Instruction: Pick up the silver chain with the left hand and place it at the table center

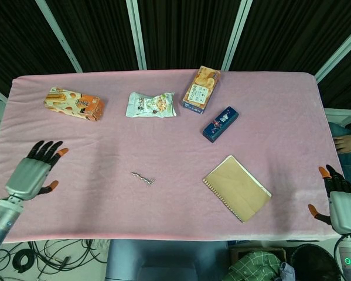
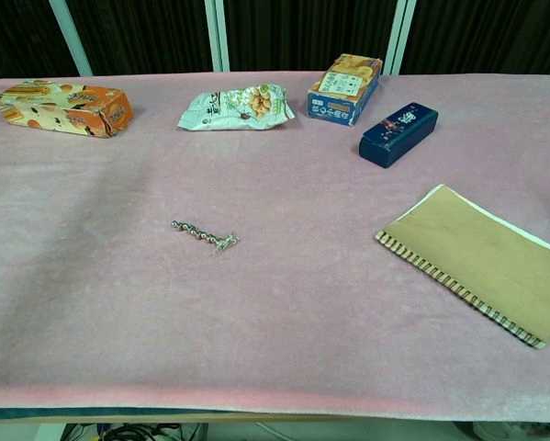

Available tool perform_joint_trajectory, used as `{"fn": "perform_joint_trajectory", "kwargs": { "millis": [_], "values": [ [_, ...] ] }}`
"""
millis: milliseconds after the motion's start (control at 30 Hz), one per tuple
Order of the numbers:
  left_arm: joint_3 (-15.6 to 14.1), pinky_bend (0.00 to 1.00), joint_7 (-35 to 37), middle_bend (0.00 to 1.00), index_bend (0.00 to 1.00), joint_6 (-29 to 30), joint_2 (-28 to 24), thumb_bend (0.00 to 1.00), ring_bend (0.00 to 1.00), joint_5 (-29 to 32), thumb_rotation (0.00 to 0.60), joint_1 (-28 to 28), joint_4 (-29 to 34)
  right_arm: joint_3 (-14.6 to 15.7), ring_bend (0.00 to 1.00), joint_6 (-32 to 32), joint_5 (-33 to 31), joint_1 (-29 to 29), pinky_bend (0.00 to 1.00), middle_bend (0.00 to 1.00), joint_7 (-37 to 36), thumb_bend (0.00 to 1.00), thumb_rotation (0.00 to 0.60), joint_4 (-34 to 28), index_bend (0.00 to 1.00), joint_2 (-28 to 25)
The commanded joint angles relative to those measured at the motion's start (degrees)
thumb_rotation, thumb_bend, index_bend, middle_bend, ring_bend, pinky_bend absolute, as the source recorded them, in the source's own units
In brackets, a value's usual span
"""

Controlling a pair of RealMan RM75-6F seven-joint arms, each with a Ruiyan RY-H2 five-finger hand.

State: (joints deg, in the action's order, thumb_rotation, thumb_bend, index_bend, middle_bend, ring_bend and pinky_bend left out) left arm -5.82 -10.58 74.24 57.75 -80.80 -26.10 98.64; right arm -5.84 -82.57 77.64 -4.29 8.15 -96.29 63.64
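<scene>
A short silver chain (image 1: 143, 177) lies stretched out on the pink tablecloth (image 1: 163, 134), left of the middle; the chest view shows the chain (image 2: 206, 235) with nothing touching it. My left hand (image 1: 33, 171) hovers at the table's left edge, far from the chain, fingers spread and empty. It does not show in the chest view. My right hand (image 1: 337, 202) sits off the table's right front corner, fingers apart and holding nothing.
Along the far side lie an orange snack box (image 1: 73, 103), a white snack bag (image 1: 150, 105), an orange biscuit box (image 1: 201, 88) and a dark blue box (image 1: 220, 123). A brown spiral notebook (image 1: 236, 187) rests at the right front.
</scene>
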Motion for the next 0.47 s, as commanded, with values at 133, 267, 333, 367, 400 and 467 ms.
{"fn": "perform_joint_trajectory", "kwargs": {
  "millis": [133,267,333,367,400,467],
  "values": [
    [-3.29,0.00,7.52,0.03,0.13,8.98,-1.77,0.25,0.00,-4.32,0.600,8.60,-2.92,0.05,0.09,-0.29,0.49,-0.02,0.17,0.02,0.18,0.15,0.600,0.06,0.04,0.17],
    [-3.57,0.00,11.46,0.03,0.13,12.21,-1.86,0.25,0.00,-5.30,0.600,11.79,-4.97,0.12,0.09,-0.40,0.70,-0.03,0.17,0.02,0.41,0.15,0.600,0.11,0.04,0.30],
    [-3.36,0.00,13.43,0.03,0.14,13.92,-1.87,0.25,0.00,-6.22,0.600,13.08,-6.03,0.02,0.09,-0.43,0.60,-0.07,0.17,0.02,0.50,0.15,0.600,0.11,0.04,0.44],
    [-3.19,0.00,14.34,0.03,0.14,14.43,-1.94,0.25,0.00,-6.77,0.600,13.53,-6.59,-0.06,0.09,-0.33,0.44,-0.15,0.17,0.02,0.58,0.15,0.600,0.11,0.04,0.59],
    [-3.01,0.00,14.84,0.03,0.14,14.57,-2.06,0.25,0.00,-7.03,0.600,13.73,-6.90,-0.12,0.09,-0.17,0.30,-0.26,0.17,0.02,0.72,0.15,0.600,0.11,0.04,0.71],
    [-1.79,0.00,15.82,0.03,0.14,14.80,-2.31,0.25,0.00,-6.95,0.600,13.70,-7.65,-0.45,0.09,-0.16,0.18,-0.58,0.17,0.02,1.15,0.15,0.600,0.42,0.04,1.28]
  ]
}}
